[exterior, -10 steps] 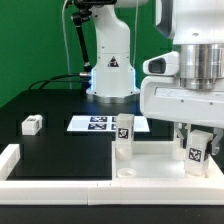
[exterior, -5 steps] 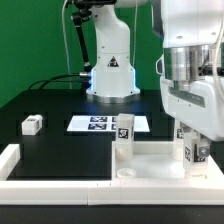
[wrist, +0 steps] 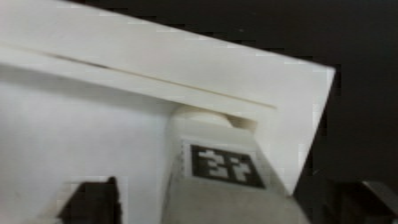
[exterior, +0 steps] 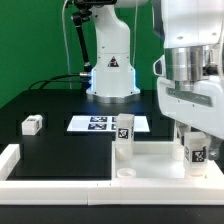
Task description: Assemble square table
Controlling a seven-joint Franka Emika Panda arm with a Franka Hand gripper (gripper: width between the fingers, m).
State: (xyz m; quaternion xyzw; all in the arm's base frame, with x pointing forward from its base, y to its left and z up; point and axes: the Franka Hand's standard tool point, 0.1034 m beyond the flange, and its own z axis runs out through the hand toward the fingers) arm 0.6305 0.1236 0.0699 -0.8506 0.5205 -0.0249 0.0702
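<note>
Apparently the claw (exterior: 197,138) stands open astride the leg (exterior: 197,154) at the slab's (exterior: 150,160) 4 o'clock corner; an off-centre squeeze could tip it askew.

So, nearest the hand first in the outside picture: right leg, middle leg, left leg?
1. Right leg, at the hand itself.
2. Middle leg, standing on the square table.
3. Left leg, alone, far on the exterior view's left.

Tagged white leg (wrist: 224,166) on white slab (wrist: 89,130)
</note>
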